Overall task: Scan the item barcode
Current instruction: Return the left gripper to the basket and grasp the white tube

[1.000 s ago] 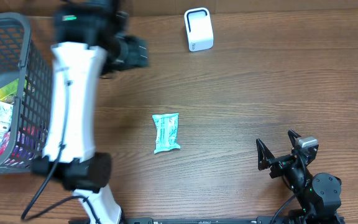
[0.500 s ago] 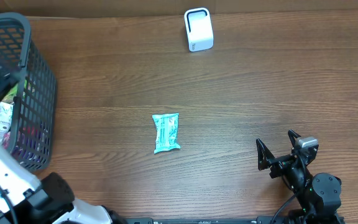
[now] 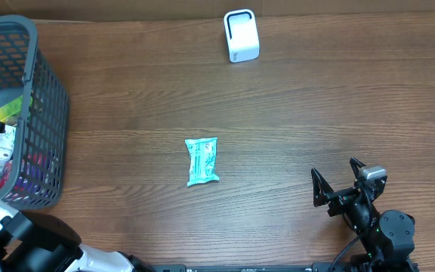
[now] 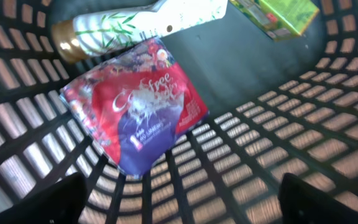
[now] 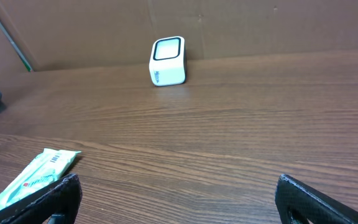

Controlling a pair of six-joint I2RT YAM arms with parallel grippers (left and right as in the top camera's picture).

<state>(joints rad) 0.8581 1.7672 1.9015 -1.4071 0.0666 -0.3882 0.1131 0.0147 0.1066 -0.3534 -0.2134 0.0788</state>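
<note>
Left gripper [image 4: 188,208]: jaws spread wide, nothing between them; I see both fingertips at the bottom corners of the left wrist view.
Left gripper, position: above the basket [image 3: 51,98] at the far left of the table [image 3: 338,98], hovering above the contents, touching none that I can see.
Under left gripper: a red-and-blue pouch [image 4: 142,112] lies flat on the basket floor, tilted, print side up.
Beyond the pouch: a white bottle [image 4: 148,22] with leaf print and a gold cap lies on its side, just beside the pouch's far edge; a green carton [image 4: 284,14] sits to its right, partly cut off.
Right gripper [image 5: 182,202]: jaws fully apart, empty, low over the table at the near right.
Teal packet [image 3: 202,161]: flat on the bare wood near the middle of the table, well apart from both grippers; its barcode shows in the right wrist view.
Scanner [image 3: 241,35]: small white box, upright at the far edge, well beyond the packet.
</note>
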